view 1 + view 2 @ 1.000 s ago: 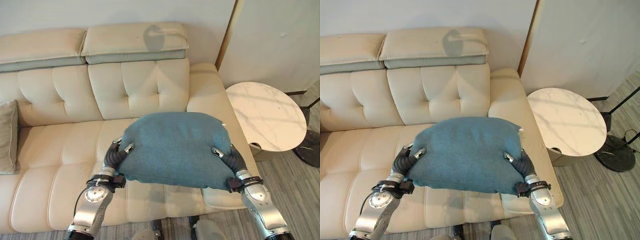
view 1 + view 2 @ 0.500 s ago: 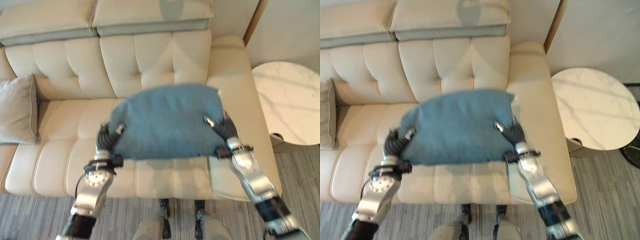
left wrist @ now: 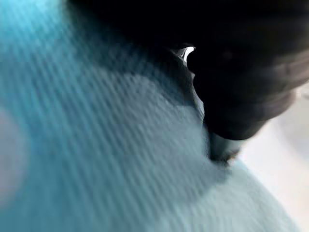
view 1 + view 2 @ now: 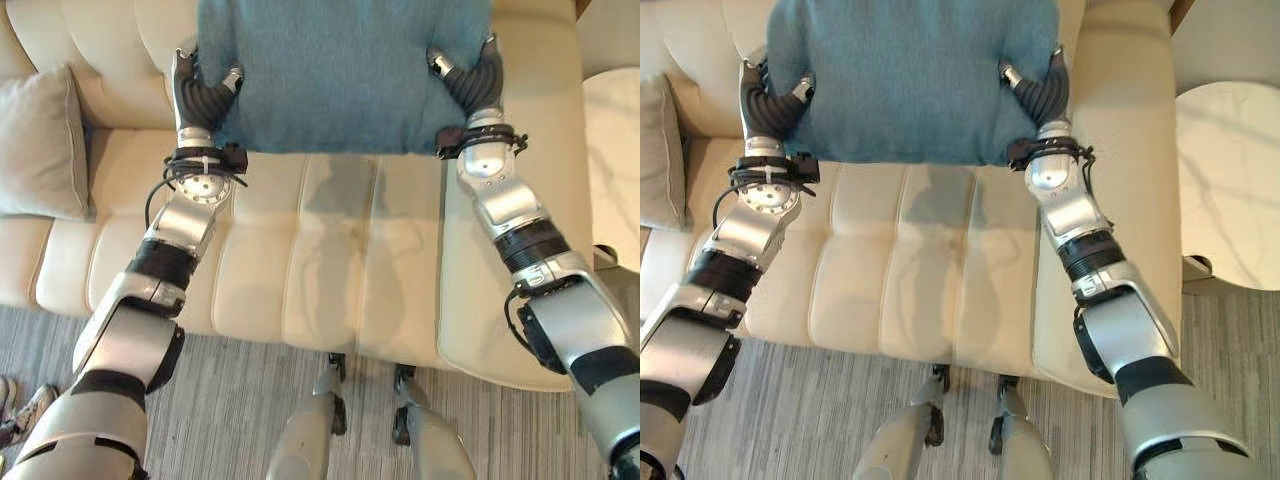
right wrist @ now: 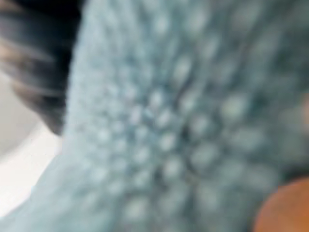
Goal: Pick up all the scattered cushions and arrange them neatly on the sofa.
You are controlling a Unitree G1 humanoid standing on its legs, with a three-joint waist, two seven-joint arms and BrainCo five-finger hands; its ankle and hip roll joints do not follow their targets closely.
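While both arms reach forward over the seat, the scene reads as follows, nearest first.
Floor: grey striped carpet (image 4: 240, 400) runs along the front edge of the sofa.
Sofa: cream leather sofa (image 4: 330, 270); the seat panels under the arms are bare, the tufted backrest rises behind.
Left hand: left hand (image 4: 200, 95) grips the left edge of the teal cushion (image 4: 345, 70), thumb on the upper face, fingers curled round the underside.
Right hand: right hand (image 4: 470, 80) clamps the cushion's right edge the same way, thumb on top.
Teal cushion: held between the two hands, raised above the seat, in front of the backrest; its shadow falls on the seat leather below. Knit fabric lies pressed against both wrist cameras.
Beige cushion: beige cushion (image 4: 40, 145) stands at the sofa's left end, leaning on the backrest, well apart from the teal one.
Side table: round white marble side table (image 4: 1230, 180) stands beside the sofa's right armrest.
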